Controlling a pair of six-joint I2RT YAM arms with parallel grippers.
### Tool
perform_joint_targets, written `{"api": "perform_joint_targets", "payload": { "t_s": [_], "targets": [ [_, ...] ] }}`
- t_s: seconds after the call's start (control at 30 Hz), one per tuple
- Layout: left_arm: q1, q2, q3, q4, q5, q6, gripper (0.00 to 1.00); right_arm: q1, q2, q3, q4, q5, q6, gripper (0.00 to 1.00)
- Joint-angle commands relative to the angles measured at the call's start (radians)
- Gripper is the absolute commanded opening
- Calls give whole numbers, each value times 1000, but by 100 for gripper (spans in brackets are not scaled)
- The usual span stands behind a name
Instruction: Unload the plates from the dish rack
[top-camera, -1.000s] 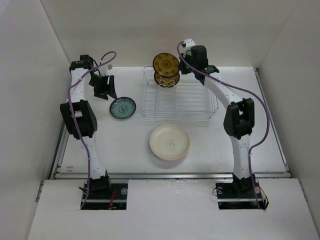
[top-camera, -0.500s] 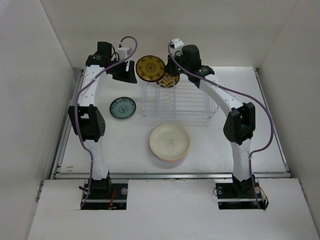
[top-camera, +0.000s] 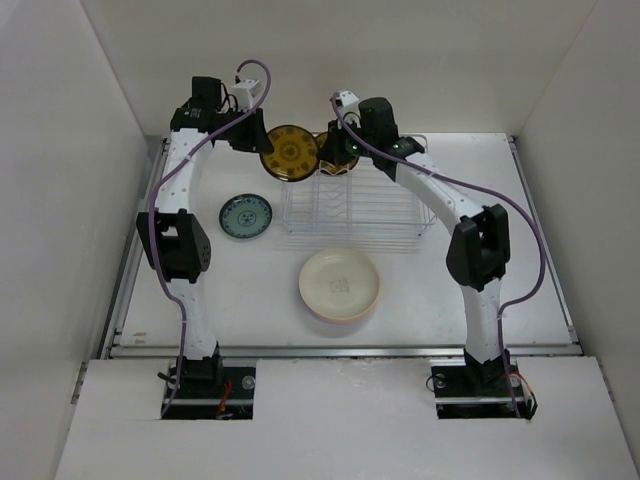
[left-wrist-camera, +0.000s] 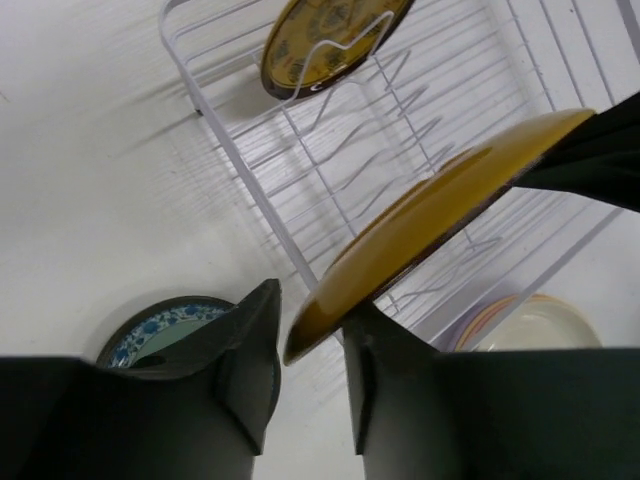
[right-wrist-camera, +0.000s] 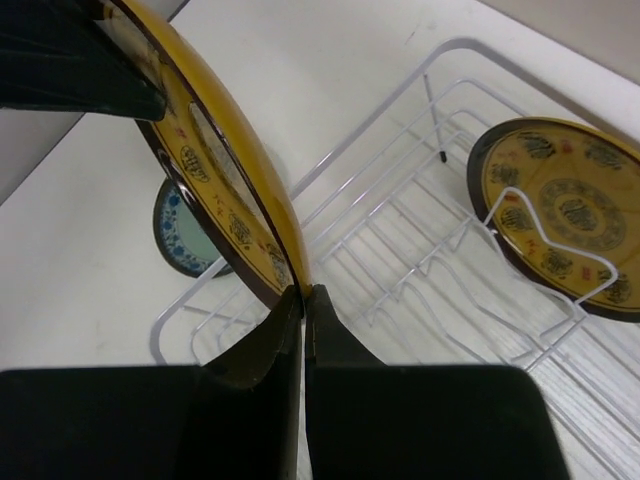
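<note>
Above the dish rack (top-camera: 350, 205), the left jaws have come narrow around the yellow plate (top-camera: 290, 152) the right jaws pinch, for a swap, grip unclear

The left arm (top-camera: 170, 215) is rising from its base at the near left, leaning toward the far side and bending right at the wrist. The right arm (top-camera: 470, 235) is arching from the near right up and across to the far middle, so the two wrists are facing each other at the far middle. The right gripper (right-wrist-camera: 303, 292) is pinching the rim of a brown-and-yellow plate (top-camera: 291, 152) with its fingers pressed tight together, holding it on edge in the air. The left gripper (left-wrist-camera: 310, 310) is straddling the opposite rim with its jaws parted. Its right finger (left-wrist-camera: 385, 375) is sitting against the plate, and its left finger (left-wrist-camera: 250, 345) is standing just clear.
</note>
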Motion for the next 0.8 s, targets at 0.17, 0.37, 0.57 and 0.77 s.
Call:
{"api": "perform_joint_targets", "payload": {
  "t_s": [0.17,0.37,0.57,0.77],
  "targets": [
    [0,-8,1,-53,168,-19,0,19,-28,27,52,-161,27,0],
    [141,-28,-31,7,320,-189,0,19,-28,46,52,-148,27,28],
    [272,-68,-92,26,291,-265,0,19,0,115,19,-34,38,77],
    [299,10,-82,-246,57,-61,0,-15,37,180,-29,253,61,83]
  ]
}}
